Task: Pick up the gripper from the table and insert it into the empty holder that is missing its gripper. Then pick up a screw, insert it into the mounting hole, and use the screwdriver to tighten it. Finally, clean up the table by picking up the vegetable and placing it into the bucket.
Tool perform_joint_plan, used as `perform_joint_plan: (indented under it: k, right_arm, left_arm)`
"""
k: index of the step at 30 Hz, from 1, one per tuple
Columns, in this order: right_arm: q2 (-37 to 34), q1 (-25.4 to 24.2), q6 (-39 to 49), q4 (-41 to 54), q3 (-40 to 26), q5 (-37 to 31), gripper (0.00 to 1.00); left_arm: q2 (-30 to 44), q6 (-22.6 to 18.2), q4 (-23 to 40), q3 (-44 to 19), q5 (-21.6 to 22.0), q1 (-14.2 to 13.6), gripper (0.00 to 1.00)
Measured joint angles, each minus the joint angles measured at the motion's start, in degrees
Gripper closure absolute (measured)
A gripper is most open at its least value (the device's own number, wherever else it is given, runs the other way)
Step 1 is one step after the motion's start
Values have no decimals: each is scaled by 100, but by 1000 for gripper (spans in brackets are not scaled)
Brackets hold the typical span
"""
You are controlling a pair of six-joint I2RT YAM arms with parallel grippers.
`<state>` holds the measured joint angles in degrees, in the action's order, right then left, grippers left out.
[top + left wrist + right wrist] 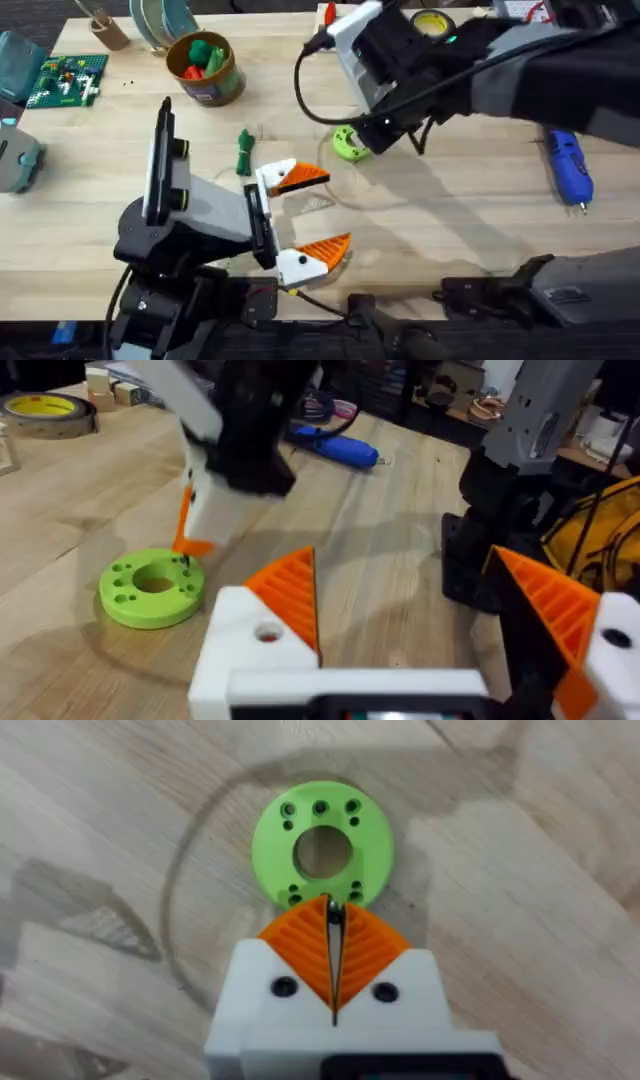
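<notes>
Looking down from overhead I see my right gripper hanging over the bright green ring-shaped disc near the middle of the butcher-block table. On its wrist camera the two orange ribbed pads are pressed together, just a thin dark seam between them, tips right at the disc's near rim; something thin may be pinched in that seam but I can't tell. The disc is flat matte plastic with a round centre bore and small holes around it. My left gripper sits low near the front edge, spread wide and holding nothing, white blocky fingers with orange ribbed wedges facing each other. The vegetable, slim and dark green, lies on the wood just beyond the left fingers, left of the disc. The bucket, round gold-olive tin with a brown band, stands far left-back with red and green pieces inside. The blue screwdriver lies well apart near the right edge, bit pointing toward me. Bare plank surface is open between the disc and the screwdriver. A yellow tape roll sits at the back.
</notes>
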<state>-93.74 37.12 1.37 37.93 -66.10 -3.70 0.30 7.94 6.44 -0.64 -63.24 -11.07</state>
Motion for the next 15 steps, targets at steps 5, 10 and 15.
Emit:
perform_joint_plan:
  k: [5, 10, 15]
  right_arm:
    - [329, 0, 0, 402, -330, -61, 996]
    - [575, 0, 0, 884, -796, -76, 996]
    - [724, 88, -13, 1230, -1580, 152, 996]
  left_arm:
    - [-1, 0, 0, 0, 0, 0, 7]
    - [0, 0, 0, 0, -2, 0, 7]
    - [-1, 0, 0, 0, 0, 0, 8]
